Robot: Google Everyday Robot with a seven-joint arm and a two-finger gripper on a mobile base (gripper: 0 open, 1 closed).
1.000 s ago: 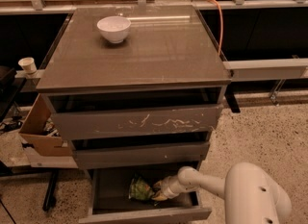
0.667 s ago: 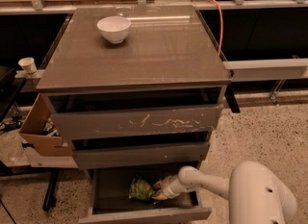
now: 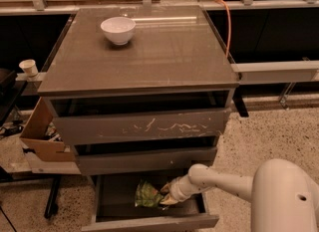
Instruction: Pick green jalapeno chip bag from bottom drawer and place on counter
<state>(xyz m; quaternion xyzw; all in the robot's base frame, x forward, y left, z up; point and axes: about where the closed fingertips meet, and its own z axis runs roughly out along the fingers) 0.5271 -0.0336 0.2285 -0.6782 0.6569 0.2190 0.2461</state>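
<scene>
Speckled floor (image 3: 279, 136) surrounds the glossy grey-brown bench (image 3: 164, 57). Below its front edge the bottom drawer (image 3: 149, 223) stands pulled out. A white bowl (image 3: 118, 29) sits near the bench's far-left corner. The green jalapeno chip bag (image 3: 147, 195) is crumpled in the drawer, its print unreadable and its long axis unclear. The end effector (image 3: 166, 196) touches the bag's right side; whether it grips or lifts it, I cannot tell.

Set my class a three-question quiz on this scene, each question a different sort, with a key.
1. True or false: the green jalapeno chip bag lies on the counter.
2. What stands on the counter? A) white bowl; B) kettle; C) plate.
3. Fill in: the gripper touches the bag in the ____ drawer.
Key: 1 false, it is in the bottom drawer; 2 A; 3 bottom.
</scene>
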